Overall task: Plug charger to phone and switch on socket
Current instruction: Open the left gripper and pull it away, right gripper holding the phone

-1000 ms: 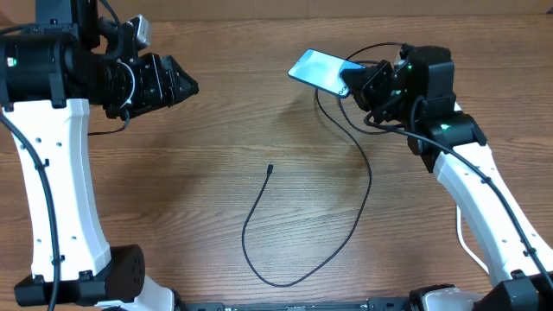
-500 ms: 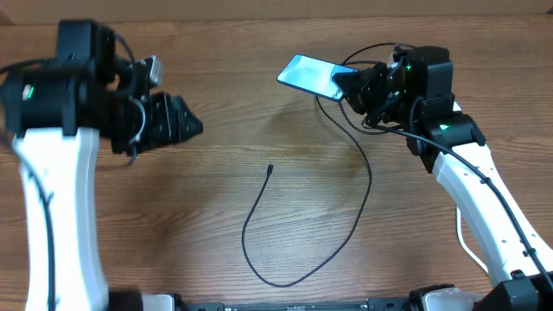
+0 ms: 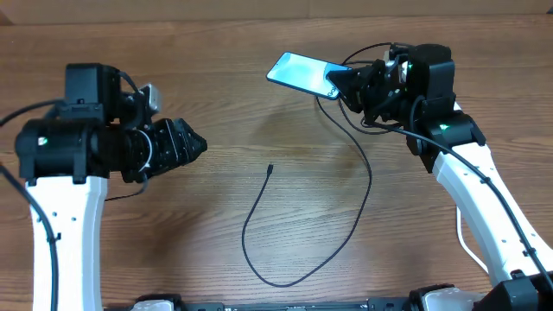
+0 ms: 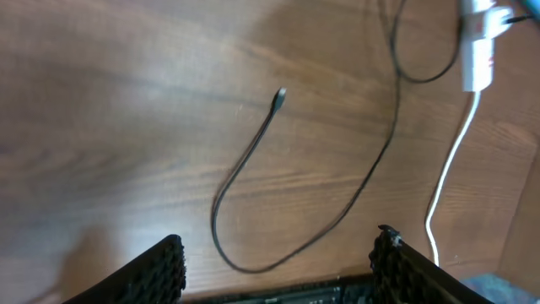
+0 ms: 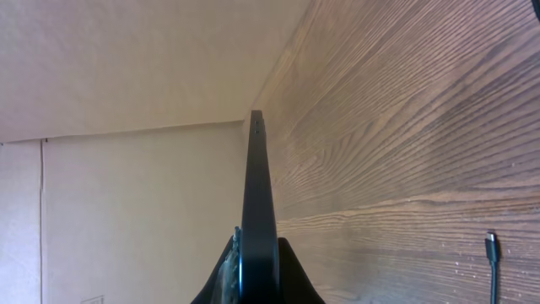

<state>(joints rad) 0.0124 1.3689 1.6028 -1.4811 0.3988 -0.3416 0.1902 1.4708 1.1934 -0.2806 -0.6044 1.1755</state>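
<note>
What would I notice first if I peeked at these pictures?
Probably the phone: its light blue screen shines at the far side of the table, and the right gripper holds it in the air, pinching one end. Next comes the long black charger, which loops across the middle of the wood with its tip lying free. The left gripper hovers open to its left.

One phone (image 3: pixel 298 72), one charger (image 3: pixel 371 181) (looping), one socket (image 4: pixel 478 55).

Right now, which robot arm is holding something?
The right one. The right end effector is shut on the phone, while the left end effector is open and empty.
</note>
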